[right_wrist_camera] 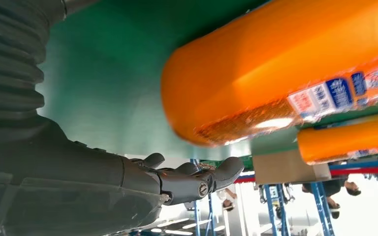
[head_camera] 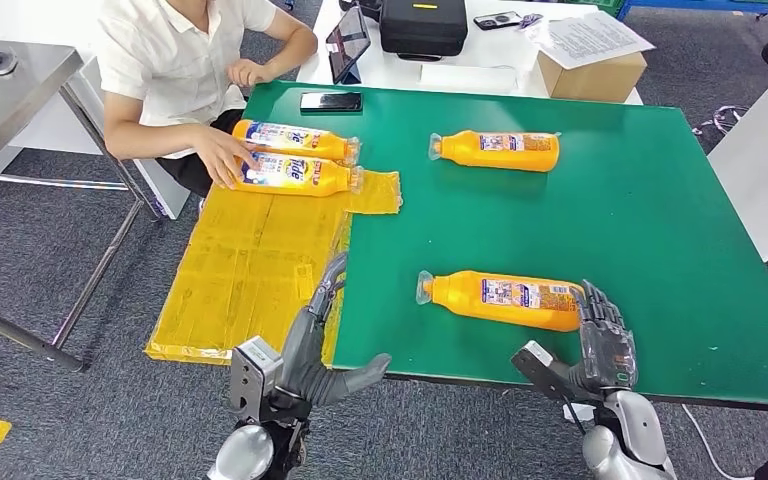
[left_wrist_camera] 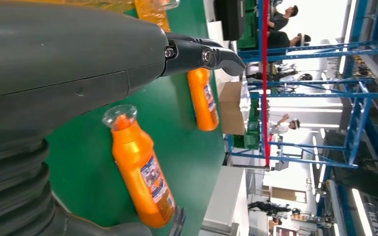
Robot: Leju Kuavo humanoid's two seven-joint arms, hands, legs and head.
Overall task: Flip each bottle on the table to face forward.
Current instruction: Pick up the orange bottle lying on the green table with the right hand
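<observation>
Nearest bottle (head_camera: 505,299) lies on its side on the green desk (head_camera: 650,230), cap pointing toward the left robot hand (head_camera: 322,335), its base near the fingertips of the right robot hand (head_camera: 605,335), as far as I can judge from the head view. Right robot hand is raised at the desk's near edge, fingers up and together, holding nothing. Left robot hand stands at the near edge beside the yellow sheet (head_camera: 250,265), fingers extended, thumb out to the side, empty. A second bottle (head_camera: 498,150) lies well beyond both robot hands. Two more bottles (head_camera: 295,158) lie side by side far beyond the left robot hand, where a seated person's hand (head_camera: 222,155) rests on them. I see a phone (head_camera: 331,101) at the far edge.
</observation>
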